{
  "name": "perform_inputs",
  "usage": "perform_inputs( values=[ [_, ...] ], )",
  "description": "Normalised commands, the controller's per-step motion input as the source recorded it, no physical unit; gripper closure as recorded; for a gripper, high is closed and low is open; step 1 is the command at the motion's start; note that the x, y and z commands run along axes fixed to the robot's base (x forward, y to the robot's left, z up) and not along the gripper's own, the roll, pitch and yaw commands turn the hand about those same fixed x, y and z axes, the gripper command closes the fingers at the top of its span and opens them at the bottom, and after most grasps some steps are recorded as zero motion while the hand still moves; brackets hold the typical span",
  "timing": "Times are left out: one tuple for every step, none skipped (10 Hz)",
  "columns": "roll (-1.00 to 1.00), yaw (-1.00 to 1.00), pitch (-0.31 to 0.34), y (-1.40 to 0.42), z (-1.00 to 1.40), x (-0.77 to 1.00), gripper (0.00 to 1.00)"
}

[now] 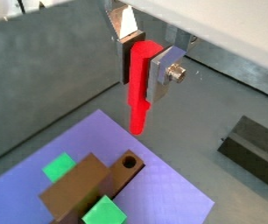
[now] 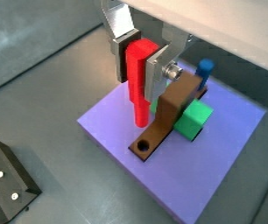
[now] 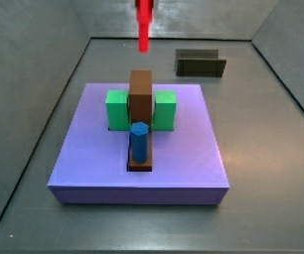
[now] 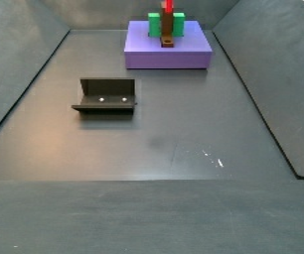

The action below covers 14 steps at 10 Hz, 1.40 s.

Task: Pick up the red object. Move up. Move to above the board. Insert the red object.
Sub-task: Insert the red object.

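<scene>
My gripper (image 1: pixel 144 70) is shut on the red object (image 1: pixel 139 98), a thin red peg hanging upright between the silver fingers; both wrist views show this grip (image 2: pixel 140 66). The peg (image 2: pixel 137 86) is held in the air, its lower tip near the board's end with the open hole (image 2: pixel 144 146). The board (image 3: pixel 141 97) is a brown plank between two green blocks (image 3: pixel 116 109) (image 3: pixel 166 109), with a blue peg (image 3: pixel 139 140) standing in its other end. In both side views the peg (image 3: pixel 144 25) (image 4: pixel 170 6) reaches the frame's top edge and the gripper is cut off.
The board rests on a purple platform (image 3: pixel 182 169) (image 4: pixel 168 55) on the grey bin floor. The dark fixture (image 3: pixel 200 63) (image 4: pixel 105 96) (image 2: pixel 5 182) (image 1: pixel 256 150) stands on the floor apart from the platform. Grey sloping walls surround the floor.
</scene>
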Motion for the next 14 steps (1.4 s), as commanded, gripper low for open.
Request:
perform_inputs(
  values=[
    [0.19,0.0,-0.054,0.0,-0.6,0.0,1.0],
    [0.13,0.0,-0.067,0.0,-0.58,0.0,1.0],
    [0.06,0.0,-0.064,0.0,-0.53,0.0,1.0],
    [0.0,0.0,-0.097,0.0,-0.49,-0.01,1.0],
    [-0.01,0.0,-0.114,0.0,-0.45,0.0,1.0],
    [-0.04,0.0,-0.13,0.0,-0.4,-0.02,1.0],
    [-0.04,0.0,-0.103,-0.02,-0.29,0.0,1.0],
    [-0.04,0.0,-0.103,-0.06,-0.2,0.0,1.0],
    [-0.01,0.0,-0.097,-0.07,-0.21,0.0,1.0],
    [0.0,0.0,-0.089,-0.06,-0.23,0.0,1.0],
    [0.0,0.0,-0.077,0.0,-0.28,-0.04,1.0],
    [0.0,0.0,-0.079,0.0,-0.27,-0.02,1.0],
    [0.0,0.0,-0.08,0.0,-0.3,0.0,1.0],
    [0.03,0.0,-0.069,0.0,-0.33,0.01,1.0]
  ],
)
